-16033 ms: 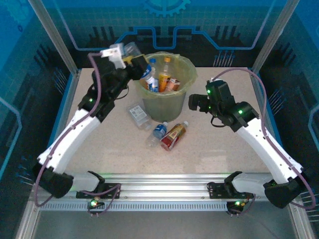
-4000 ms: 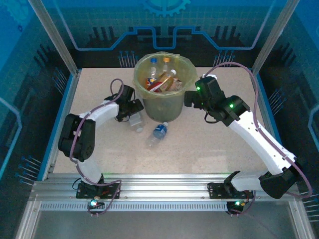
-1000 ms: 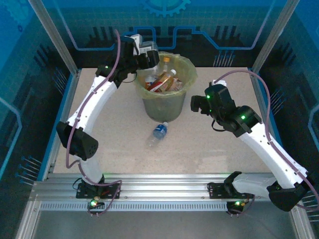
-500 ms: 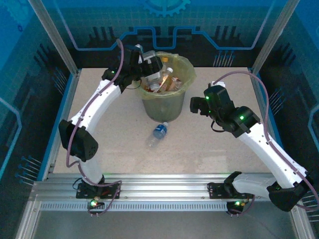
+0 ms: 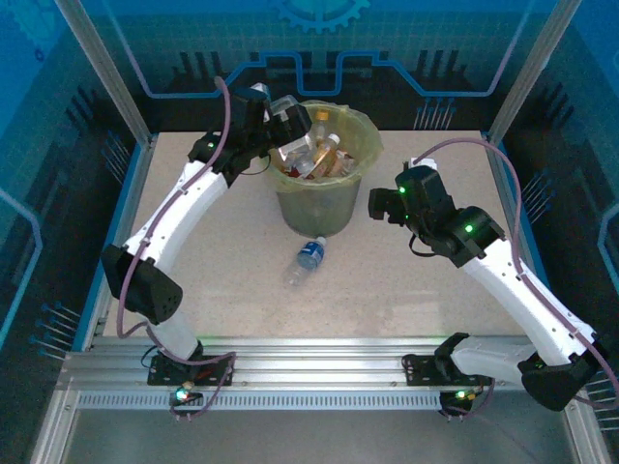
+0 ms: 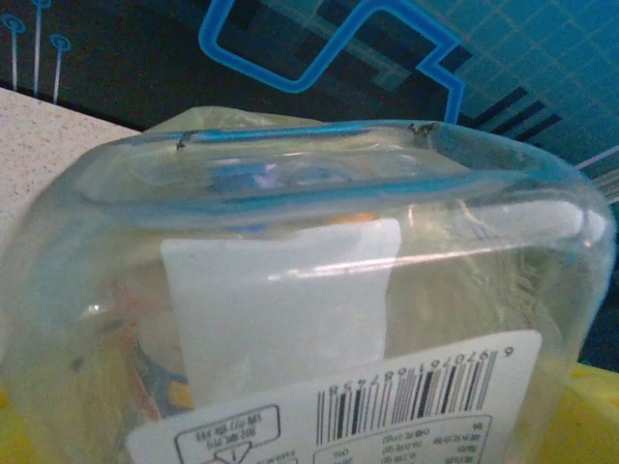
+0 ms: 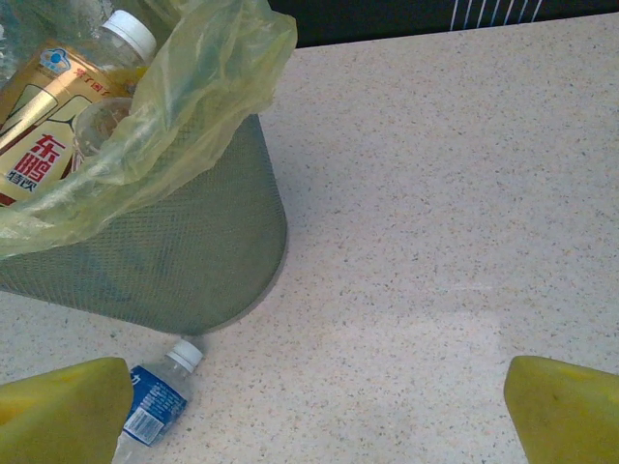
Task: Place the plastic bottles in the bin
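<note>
At the back left rim of the bin (image 5: 311, 208), the left gripper (image 5: 287, 122) hangs over the opening with a clear bottle (image 6: 319, 319) pressed close to its wrist camera, white label and barcode facing the lens; the placement suits a drop into the bag (image 7: 193, 87) below. Yellow shows at both lower corners of that view, likely the finger pads (image 6: 602, 425) set wide, but whether they bear on the bottle or stand clear of it cannot be told. Inside the bin: a heap of bottles (image 5: 314, 155), among them an orange-labelled bottle (image 7: 48, 135) with a white cap, leaning against the liner; those lower down are hidden by the ones on top and cannot be counted. On the table (image 5: 435, 309), just beside the bin's foot: one blue-labelled bottle (image 5: 307, 256), lying on its side, cap towards the bin, not yet binned; its lower half is cut off in the right wrist view. Right of the bin, apart from it: the right gripper (image 7: 309, 406), jaws spread wide and empty, aimed at bare table near that bottle, seemingly posted to collect it.
</note>
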Controlling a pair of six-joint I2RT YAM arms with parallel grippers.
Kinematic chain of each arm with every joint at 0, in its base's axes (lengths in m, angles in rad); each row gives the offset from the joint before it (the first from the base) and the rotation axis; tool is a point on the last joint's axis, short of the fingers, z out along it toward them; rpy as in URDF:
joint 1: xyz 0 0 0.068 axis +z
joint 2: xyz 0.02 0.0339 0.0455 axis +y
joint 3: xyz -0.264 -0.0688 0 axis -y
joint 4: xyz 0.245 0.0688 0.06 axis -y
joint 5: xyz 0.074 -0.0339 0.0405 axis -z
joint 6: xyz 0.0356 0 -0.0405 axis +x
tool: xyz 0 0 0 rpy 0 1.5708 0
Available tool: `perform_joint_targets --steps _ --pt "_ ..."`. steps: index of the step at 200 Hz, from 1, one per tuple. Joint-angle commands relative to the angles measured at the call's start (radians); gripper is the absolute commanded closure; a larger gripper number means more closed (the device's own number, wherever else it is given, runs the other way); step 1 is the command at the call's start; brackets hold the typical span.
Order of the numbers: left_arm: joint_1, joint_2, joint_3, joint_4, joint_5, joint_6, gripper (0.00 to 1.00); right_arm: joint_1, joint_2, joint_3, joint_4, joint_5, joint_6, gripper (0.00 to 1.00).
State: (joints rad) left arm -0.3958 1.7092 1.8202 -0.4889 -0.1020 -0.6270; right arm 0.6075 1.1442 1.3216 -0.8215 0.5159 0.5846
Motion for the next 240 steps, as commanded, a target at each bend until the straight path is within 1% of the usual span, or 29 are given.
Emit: perform_joint_targets --steps 1,35,119,166,183,217,240 --pt "-0.003 -0.036 0.027 -0.005 -0.029 0.025 0.01 -0.011 -0.008 -0.007 0.017 -0.005 0.015 0.00" --pt "-0.004 0.008 0.074 -0.024 -0.008 0.057 0.01 -0.011 -0.001 -0.004 0.019 -0.012 0.011 0.00" --pt "-0.012 0.144 0.278 -0.130 0.050 0.120 0.01 -0.011 0.008 0.008 0.027 -0.025 -0.004 0.00" --pt "-0.012 0.141 0.285 -0.137 0.055 0.136 0.01 -0.012 0.031 0.029 0.036 -0.051 -0.009 0.00" --pt "-0.012 0.138 0.285 -0.121 0.077 0.142 0.01 -0.012 0.040 0.035 0.038 -0.056 -0.012 0.00" --pt "-0.013 0.139 0.293 -0.107 0.146 0.125 0.01 -0.015 0.061 0.061 0.058 -0.094 -0.046 0.00" --pt "-0.012 0.131 0.294 -0.098 0.176 0.122 0.01 -0.031 0.071 0.075 0.156 -0.205 -0.148 0.00"
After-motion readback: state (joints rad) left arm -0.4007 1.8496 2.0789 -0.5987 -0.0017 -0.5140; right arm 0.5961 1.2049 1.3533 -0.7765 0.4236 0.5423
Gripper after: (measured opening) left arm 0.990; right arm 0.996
